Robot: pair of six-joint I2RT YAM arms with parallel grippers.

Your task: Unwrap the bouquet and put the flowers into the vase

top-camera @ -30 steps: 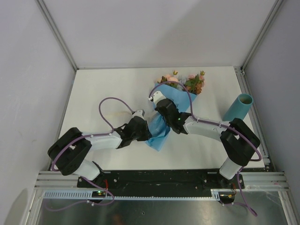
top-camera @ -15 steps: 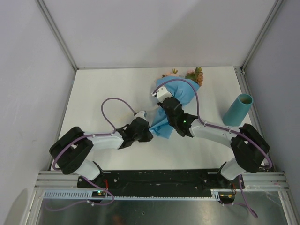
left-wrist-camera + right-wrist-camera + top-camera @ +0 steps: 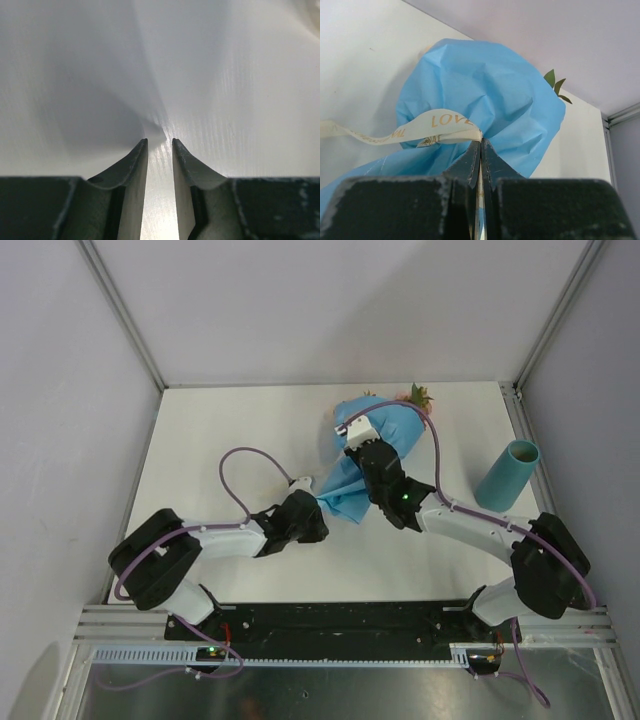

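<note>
The bouquet (image 3: 372, 455) lies slanted on the white table, its light-blue paper (image 3: 485, 85) bunched over the blooms. Of the flowers only a pink-and-green tip (image 3: 418, 394) and a few leaves (image 3: 555, 81) stick out at the far end. My right gripper (image 3: 360, 437) (image 3: 481, 142) is shut on the cream ribbon (image 3: 445, 125), printed LOVE, which runs loosely to the left across the paper. My left gripper (image 3: 312, 512) (image 3: 160, 142) is at the bouquet's narrow near end, its jaws slightly open and empty over the bare white table that fills its view. The teal vase (image 3: 508, 474) stands apart at the right.
The table's right edge rail (image 3: 528, 440) runs just behind the vase. The left arm's purple cable (image 3: 240, 465) loops over the table's middle left. The back wall rises close beyond the bouquet's head.
My right gripper has drawn the ribbon upward. The bouquet has slid and turned with it, and the paper now hides most blooms. The left gripper has shifted slightly right.
</note>
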